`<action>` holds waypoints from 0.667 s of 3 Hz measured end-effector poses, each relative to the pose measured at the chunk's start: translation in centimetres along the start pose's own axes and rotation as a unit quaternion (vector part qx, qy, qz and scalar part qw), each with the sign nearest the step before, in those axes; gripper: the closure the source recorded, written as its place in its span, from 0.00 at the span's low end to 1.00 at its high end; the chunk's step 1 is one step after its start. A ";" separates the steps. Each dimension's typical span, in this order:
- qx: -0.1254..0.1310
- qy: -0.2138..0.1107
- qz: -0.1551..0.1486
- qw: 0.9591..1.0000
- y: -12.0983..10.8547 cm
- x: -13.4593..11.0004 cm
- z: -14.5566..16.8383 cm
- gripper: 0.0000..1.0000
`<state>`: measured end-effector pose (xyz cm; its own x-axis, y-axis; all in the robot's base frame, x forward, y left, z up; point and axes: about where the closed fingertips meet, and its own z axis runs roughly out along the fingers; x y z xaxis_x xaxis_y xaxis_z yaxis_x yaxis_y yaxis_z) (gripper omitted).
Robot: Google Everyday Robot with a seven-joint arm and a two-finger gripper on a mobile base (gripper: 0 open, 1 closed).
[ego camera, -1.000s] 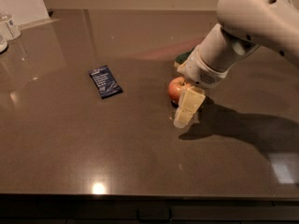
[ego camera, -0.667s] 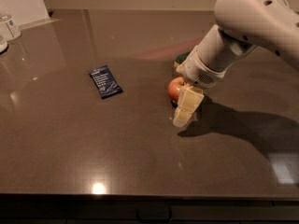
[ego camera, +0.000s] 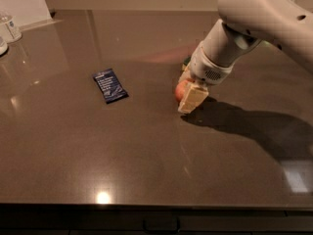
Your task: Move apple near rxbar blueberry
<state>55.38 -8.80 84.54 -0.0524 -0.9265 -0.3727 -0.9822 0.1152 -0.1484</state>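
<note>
**Cream-coloured gripper (ego camera: 190, 98) lowered against the small round red-and-yellow apple (ego camera: 180, 88) on the glossy dark brown tabletop (ego camera: 146, 151).**

The gripper is seen right of the table's centre, carried on a bulky white arm (ego camera: 254, 18) that reaches in from the upper right. The apple is between the gripper's fingers and is partly hidden by them. Whether the gripper is clamped on the apple cannot be told. A small green object (ego camera: 187, 60) is glimpsed just beyond the wrist. The flat rectangular dark blue snack bar wrapper with white text (ego camera: 110, 85) lies flat, well apart to the left of the apple. A clear container (ego camera: 10, 26) is seen at the far left corner.
</note>
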 end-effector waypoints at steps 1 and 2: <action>0.000 -0.002 -0.010 1.000 -0.7 -0.9 -0.5 0.72; -0.015 -0.021 -0.027 0.999 -0.6 -4.4 -1.6 0.96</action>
<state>55.89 -5.33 87.69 0.0082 -0.9150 -0.4033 -0.9883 0.0539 -0.1424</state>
